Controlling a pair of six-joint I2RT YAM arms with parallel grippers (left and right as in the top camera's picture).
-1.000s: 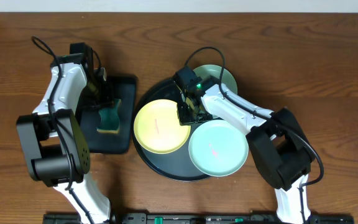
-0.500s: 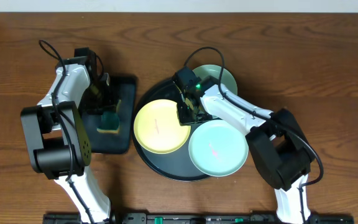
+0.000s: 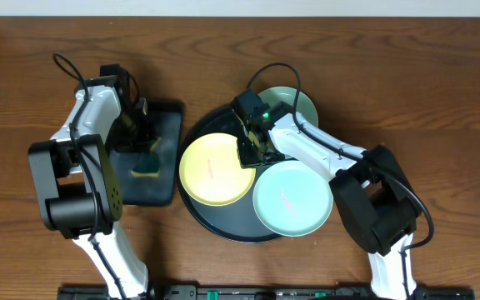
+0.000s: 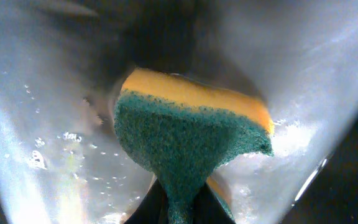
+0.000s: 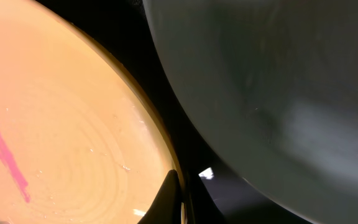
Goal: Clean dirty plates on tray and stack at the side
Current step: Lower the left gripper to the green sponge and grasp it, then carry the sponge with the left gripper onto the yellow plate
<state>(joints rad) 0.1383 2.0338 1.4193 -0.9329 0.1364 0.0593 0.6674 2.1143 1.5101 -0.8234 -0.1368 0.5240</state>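
The round black tray [image 3: 217,222] holds three plates: a pale yellow one [image 3: 213,171] at its left, a mint one [image 3: 293,200] at the front right, and another mint one [image 3: 297,103] at the back. My right gripper [image 3: 248,155] is shut on the yellow plate's right rim [image 5: 160,143]; a pink streak marks that plate. The back mint plate [image 5: 278,87] fills the upper right of the right wrist view. My left gripper [image 3: 144,150] is shut on a green and yellow sponge [image 4: 191,134], pinching its green side, over the rectangular tray.
A smaller rectangular black tray [image 3: 167,118] lies left of the round tray, under the sponge [image 3: 147,164]. Bare wooden table [image 3: 440,100] spreads to the right of the round tray and along the back.
My left gripper has closed on the sponge, squeezing it narrower, after the left arm shifted slightly. The right gripper and the plates have not moved.
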